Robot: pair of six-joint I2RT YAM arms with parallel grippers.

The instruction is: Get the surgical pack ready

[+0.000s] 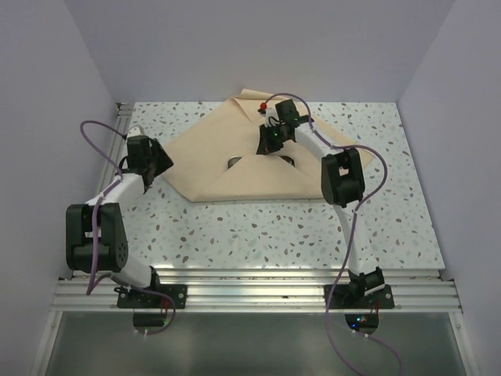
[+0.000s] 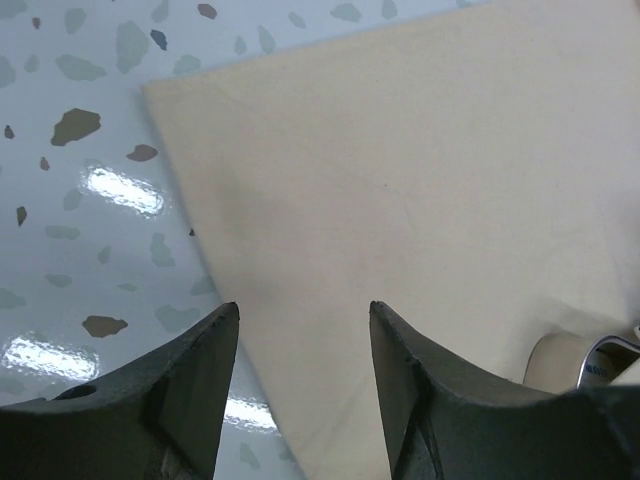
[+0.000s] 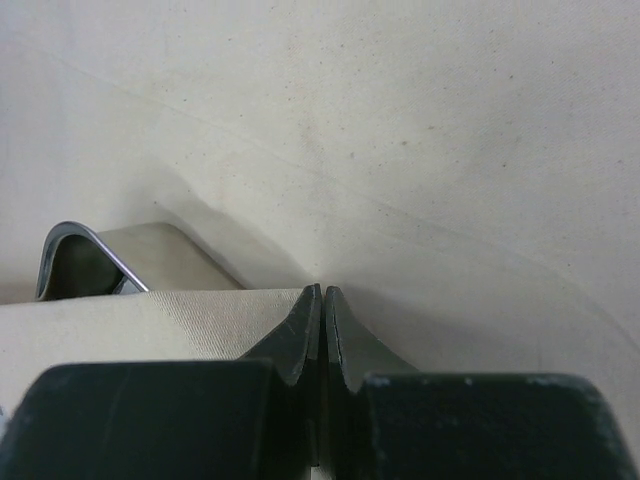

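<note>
The beige wrap sheet (image 1: 211,145) lies spread on the speckled table, its near flap folded up toward the middle. Bits of the steel tray (image 1: 233,162) peek out beside that flap's tip. My right gripper (image 1: 270,147) is over the middle, shut on the flap's tip. In the right wrist view the pinched wrap sheet (image 3: 150,320) runs left from the gripper (image 3: 322,290), and the tray's rim (image 3: 70,245) curves behind it. My left gripper (image 1: 160,166) hovers open over the sheet's left corner. In the left wrist view the gripper (image 2: 303,310) straddles the wrap sheet's edge (image 2: 430,180), with tray rim (image 2: 600,355) at lower right.
The speckled white table (image 1: 274,227) is bare in front of the sheet. Walls close in on the left, right and back. An aluminium rail (image 1: 250,286) runs along the near edge, carrying both arm bases. The sheet's far corner (image 1: 250,95) is bunched against the back wall.
</note>
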